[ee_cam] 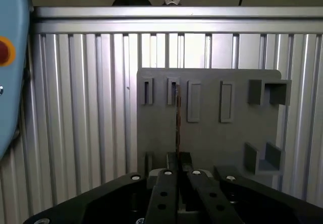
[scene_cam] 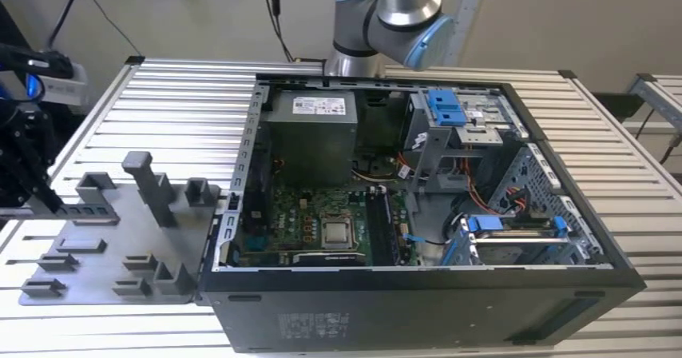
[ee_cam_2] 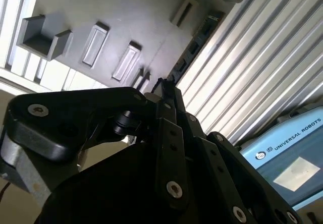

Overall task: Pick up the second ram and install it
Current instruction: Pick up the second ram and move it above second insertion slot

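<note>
Ribbed metal tabletop [ee_cam: 75, 133] all round. Hand [ee_cam: 179, 158] pinched almost shut, apparently gripping the ram [ee_cam: 177, 118], seen edge-on as a thin line above a grey slotted holder [ee_cam: 212, 143]. Probably light, stiff and brittle; best held by the long bare edges, clear of chips and contacts. Open black case [scene_cam: 426, 310] well apart, green board [scene_cam: 309, 214] inside.
</note>
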Motion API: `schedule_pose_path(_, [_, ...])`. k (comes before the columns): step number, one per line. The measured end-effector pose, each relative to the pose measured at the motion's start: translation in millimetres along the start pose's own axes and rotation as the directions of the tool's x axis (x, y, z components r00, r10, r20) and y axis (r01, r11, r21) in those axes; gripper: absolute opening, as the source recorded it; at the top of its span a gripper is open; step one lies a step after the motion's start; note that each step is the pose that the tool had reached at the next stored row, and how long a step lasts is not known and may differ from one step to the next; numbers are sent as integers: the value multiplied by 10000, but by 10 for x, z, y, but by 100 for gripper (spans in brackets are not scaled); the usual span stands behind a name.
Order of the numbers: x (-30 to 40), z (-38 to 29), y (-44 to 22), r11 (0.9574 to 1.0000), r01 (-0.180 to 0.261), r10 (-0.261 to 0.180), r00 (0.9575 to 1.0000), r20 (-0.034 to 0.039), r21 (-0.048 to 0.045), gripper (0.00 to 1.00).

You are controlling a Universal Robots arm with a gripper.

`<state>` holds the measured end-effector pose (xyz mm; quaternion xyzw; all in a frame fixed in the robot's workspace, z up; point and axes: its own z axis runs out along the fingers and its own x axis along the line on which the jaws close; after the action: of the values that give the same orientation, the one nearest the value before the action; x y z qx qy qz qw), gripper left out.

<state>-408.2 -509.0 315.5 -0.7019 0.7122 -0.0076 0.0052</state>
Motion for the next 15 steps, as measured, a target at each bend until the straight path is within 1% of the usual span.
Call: schedule_pose_path(15, [1,-143,-3,10000,1,-1,10000,0,0,14])
